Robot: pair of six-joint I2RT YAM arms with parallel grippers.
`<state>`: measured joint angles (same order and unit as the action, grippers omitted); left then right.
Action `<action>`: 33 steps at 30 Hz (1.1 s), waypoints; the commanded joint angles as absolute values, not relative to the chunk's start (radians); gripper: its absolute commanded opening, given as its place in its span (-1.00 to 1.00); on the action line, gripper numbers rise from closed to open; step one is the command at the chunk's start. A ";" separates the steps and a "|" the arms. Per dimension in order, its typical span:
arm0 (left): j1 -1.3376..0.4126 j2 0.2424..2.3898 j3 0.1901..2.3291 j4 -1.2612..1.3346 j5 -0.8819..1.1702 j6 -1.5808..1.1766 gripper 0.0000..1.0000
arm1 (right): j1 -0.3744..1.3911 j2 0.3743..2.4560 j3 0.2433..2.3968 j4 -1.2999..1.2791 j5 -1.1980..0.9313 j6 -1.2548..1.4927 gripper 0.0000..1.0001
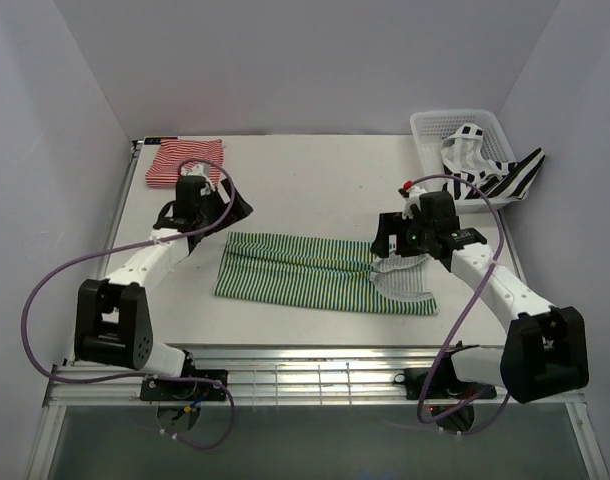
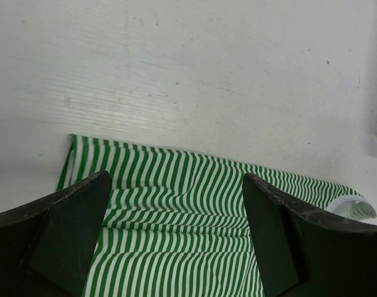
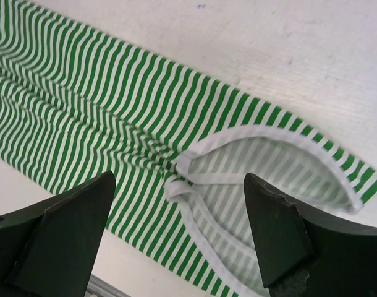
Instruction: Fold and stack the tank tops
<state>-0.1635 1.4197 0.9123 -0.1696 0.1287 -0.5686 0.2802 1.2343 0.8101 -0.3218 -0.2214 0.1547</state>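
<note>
The green-and-white tank top (image 1: 315,272) is lying mid-counter as a long strip doubled lengthwise. Its white-trimmed strap end (image 3: 269,133) is pointing toward the right arm and its straight hem end toward the left. The right gripper (image 3: 179,185) is hovering over the strap end, fingers spread and nothing between them. The left gripper (image 2: 176,185) is hanging by the hem end, likewise spread and empty.

The step in hand is looking like the crosswise fold. To do it well, I'd judge a gripper should be pinching every layer at an end, not the loose trim loop alone, which would be pulling open. The lifted end should be travelling low and landing square on the other, edges matching.

The red-and-white top (image 1: 184,163) is resting folded at the far left corner, probably the stack's place. The black-and-white top (image 1: 490,172) is draping out of the white basket (image 1: 440,122) at the far right. The counter (image 1: 315,180) is showing pale, faintly grained and scuffed, likely slippery under thin cloth. Plain pale walls (image 1: 305,60) are closing in three sides.
</note>
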 commanded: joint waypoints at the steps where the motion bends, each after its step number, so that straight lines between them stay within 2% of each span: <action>1: -0.216 1.529 1.004 -0.167 0.198 -0.581 0.96 | 0.226 1.351 0.932 -0.313 -0.181 0.186 0.80; 6: -0.262 1.644 1.066 -0.172 0.202 -0.577 0.96 | 0.204 1.540 1.066 -0.340 -0.225 0.170 0.80; 11: -0.262 1.693 1.042 -0.180 0.192 -0.581 0.96 | 0.190 1.572 1.003 -0.325 -0.187 0.199 0.80; 22: -0.264 1.721 0.959 -0.189 0.118 -0.578 0.96 | 0.080 1.528 0.821 -0.273 -0.179 0.190 0.80; 33: -0.259 1.721 0.933 -0.227 0.041 -0.574 0.96 | 0.012 1.388 0.644 -0.238 -0.217 0.181 0.80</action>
